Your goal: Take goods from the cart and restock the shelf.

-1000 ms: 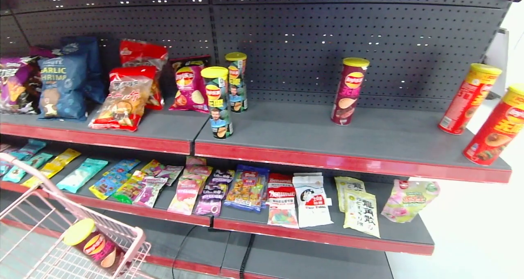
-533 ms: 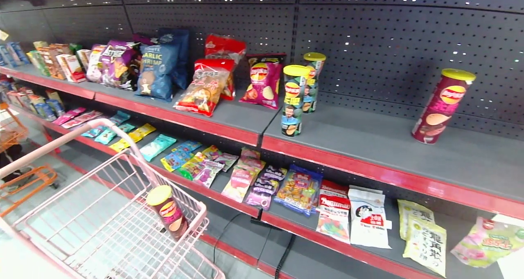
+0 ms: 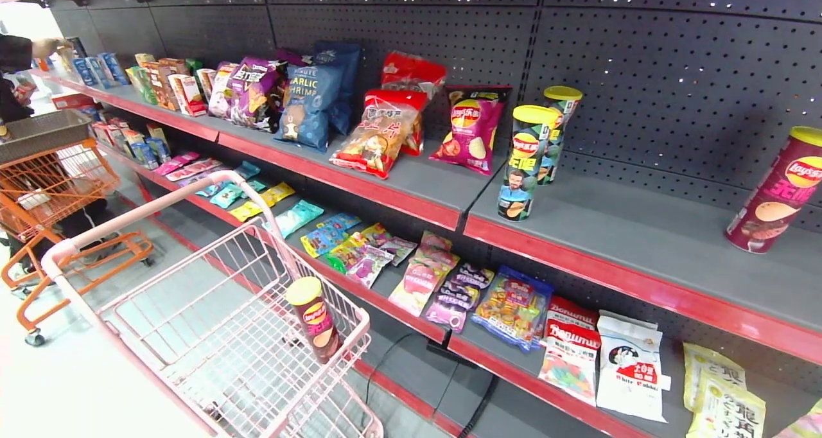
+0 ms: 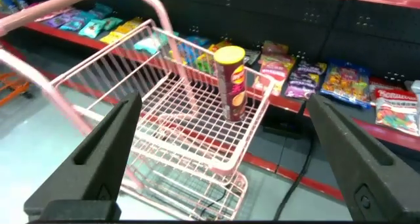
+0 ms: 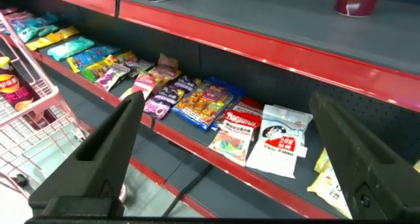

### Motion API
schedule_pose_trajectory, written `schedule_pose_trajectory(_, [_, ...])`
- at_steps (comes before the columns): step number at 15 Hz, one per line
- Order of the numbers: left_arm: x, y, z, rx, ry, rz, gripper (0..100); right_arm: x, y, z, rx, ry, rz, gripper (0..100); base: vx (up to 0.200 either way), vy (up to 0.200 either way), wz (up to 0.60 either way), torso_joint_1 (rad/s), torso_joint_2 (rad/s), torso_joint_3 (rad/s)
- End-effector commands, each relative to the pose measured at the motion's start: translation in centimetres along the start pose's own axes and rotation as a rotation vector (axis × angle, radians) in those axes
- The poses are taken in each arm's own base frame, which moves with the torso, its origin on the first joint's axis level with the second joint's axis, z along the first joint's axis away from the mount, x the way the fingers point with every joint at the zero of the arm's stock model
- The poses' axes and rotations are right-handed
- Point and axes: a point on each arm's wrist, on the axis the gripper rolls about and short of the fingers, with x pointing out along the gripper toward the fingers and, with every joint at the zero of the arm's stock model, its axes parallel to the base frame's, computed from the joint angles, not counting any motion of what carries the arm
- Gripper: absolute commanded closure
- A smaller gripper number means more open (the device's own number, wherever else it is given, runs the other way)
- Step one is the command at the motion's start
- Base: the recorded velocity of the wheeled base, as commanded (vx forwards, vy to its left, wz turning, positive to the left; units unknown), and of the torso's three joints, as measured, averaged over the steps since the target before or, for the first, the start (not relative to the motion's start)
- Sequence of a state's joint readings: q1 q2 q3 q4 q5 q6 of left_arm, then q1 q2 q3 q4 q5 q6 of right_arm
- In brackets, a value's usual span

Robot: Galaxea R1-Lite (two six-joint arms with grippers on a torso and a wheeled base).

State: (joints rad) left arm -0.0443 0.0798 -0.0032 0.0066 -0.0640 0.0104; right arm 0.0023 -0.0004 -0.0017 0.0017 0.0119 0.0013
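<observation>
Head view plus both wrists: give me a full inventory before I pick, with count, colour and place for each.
pink cart: one, on the floor before the shelf
cart can: one, maroon, yellow lid, upright in the cart's end nearest the shelf
shelf: one, grey boards, red edges
green cans: two, yellow lids, upper tier, one behind the other
shelf can: one, maroon, upper tier, far right
snack bags: several, blue, purple, red, magenta, upper tier, left of the green cans
boxes: several, upper tier, far left
small packets: many, mixed colours, lower tier
orange cart: one, far left
left gripper: open, black, above the pink cart
right gripper: open, black, facing the lower tier
</observation>
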Motion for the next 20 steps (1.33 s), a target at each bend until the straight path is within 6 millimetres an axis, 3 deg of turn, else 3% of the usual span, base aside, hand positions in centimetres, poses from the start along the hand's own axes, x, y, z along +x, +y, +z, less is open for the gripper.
schedule_pose_trajectory(1, [0.00,0.00,0.00,0.000,0.000,-0.001,0,0.00,0.00,0.00,-0.001,0.000,0.001,0,0.000,0.000,0.00,0.000,0.00,0.000])
schedule_pose_trajectory(12, [0.00,0.00,0.00,0.000,0.000,-0.001,0,0.00,0.00,0.00,-0.001,0.000,0.000,0,0.000,0.000,0.00,-0.135,0.33,0.194])
schedule_pose_trajectory(20, [0.00,0.00,0.00,0.000,0.000,-0.001,0,0.00,0.00,0.00,0.000,0.000,0.001,0,0.000,0.000,0.00,-0.194,0.52,0.322])
